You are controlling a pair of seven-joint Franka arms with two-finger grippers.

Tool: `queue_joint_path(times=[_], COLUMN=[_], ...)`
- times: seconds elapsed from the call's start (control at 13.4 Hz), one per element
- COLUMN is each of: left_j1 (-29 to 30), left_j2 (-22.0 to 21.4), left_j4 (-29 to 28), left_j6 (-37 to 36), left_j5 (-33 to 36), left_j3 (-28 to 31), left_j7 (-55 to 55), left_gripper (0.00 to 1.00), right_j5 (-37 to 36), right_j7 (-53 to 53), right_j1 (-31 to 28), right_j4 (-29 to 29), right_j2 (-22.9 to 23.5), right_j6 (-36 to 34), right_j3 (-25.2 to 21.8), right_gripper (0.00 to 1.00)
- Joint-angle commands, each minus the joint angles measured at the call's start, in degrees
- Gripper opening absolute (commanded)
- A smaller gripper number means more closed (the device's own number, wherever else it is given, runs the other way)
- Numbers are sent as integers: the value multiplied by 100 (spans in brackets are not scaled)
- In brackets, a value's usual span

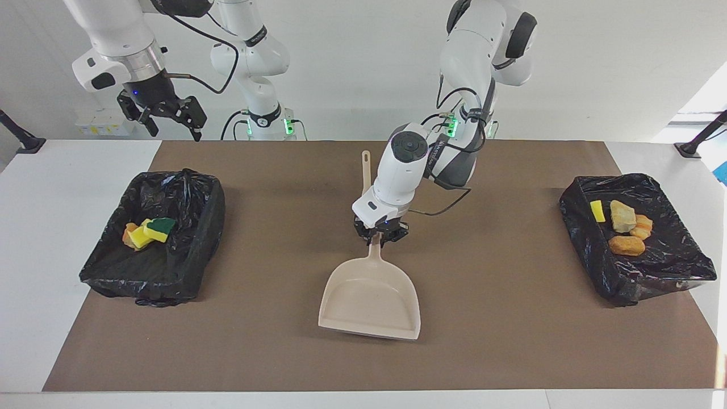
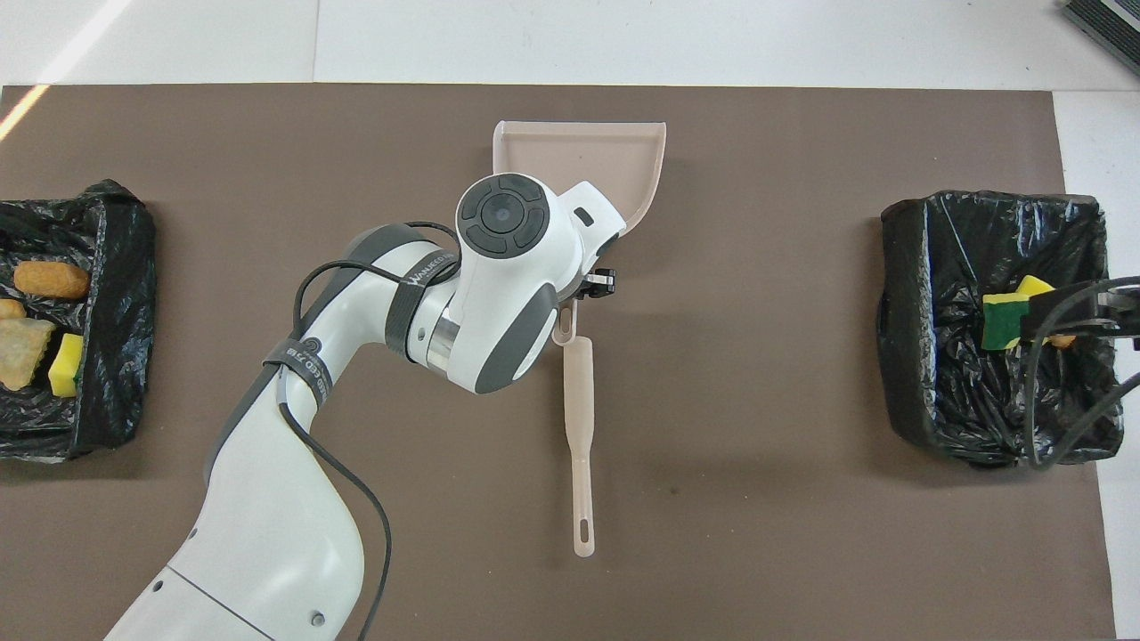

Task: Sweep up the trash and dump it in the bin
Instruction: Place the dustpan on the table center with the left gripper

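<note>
A: Jaws of the left gripper [image 1: 381, 234] are down at the neck of the beige dustpan [image 1: 372, 295], one on each side of the handle where it meets the pan; whether they press on it I cannot tell. Jaws of the right gripper [image 1: 170, 116] are spread apart, raised over the table's [image 1: 511, 352] edge near the right-arm bin; that arm waits.

B: Any writing?

A: Two bands of lettering on the left arm, overhead view; too foreshortened to read with confidence. Nothing else legible.

B: Containers, taking the dustpan as reference?

A: Two bins, each lined with a black bag. Right-arm bin [image 1: 156, 244] lies well apart from the dustpan toward the right arm's end of the table. Left-arm bin [image 1: 636, 236] lies well apart from it toward the left arm's end. Dustpan itself is over the brown mat [image 1: 500, 238], pan mouth pointing away from the robots.

B: Contents?

A: Right-arm bin: a heap of trash [image 1: 149, 230], one green-backed yellow sponge on top, at least one more yellow piece and an orange lump beneath; exact count hidden. Left-arm bin: four pieces of trash [image 1: 625, 227], namely one yellow sponge, one pale beige chunk, two orange-brown lumps.

B: Tools?

A: One dustpan, short handle [image 2: 579, 427] toward the robots, and a separate beige spatula behind it.
</note>
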Motion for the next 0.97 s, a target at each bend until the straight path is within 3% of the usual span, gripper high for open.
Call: queue_joint_path(times=[0.0,0.15,0.22,0.3,0.37,0.9], left_j1=[-51,-60,-60,-34,1,510], left_j2=[-37,-81,-81,-90,-185,-951], left_j4=[-92,-293,-346,-329,-373,-259], left_j6=[117,222,457,486,391,-760], left_j5=[-148,-148,-148,-148,-148,-121], left_j3=[70,70,70,70,70,114], left_j7=[-178,-240,-222,-222,-144,-126], left_gripper=[0,3,30,89,100,100], right_j5=[107,116,107,107,116,107], right_j7=[-168,-168,-168,-168,-168,-168], right_j1=[-23,-23,-23,-23,-23,-23], right_j4=[-111,-111,-111,-120,-111,-111], right_j2=[-123,-123,-123,-123,-123,-123], right_j6=[-22,-22,-22,-22,-22,-22], right_j3=[2,2,2,2,2,2], right_gripper=[100,100,100,100,100,100])
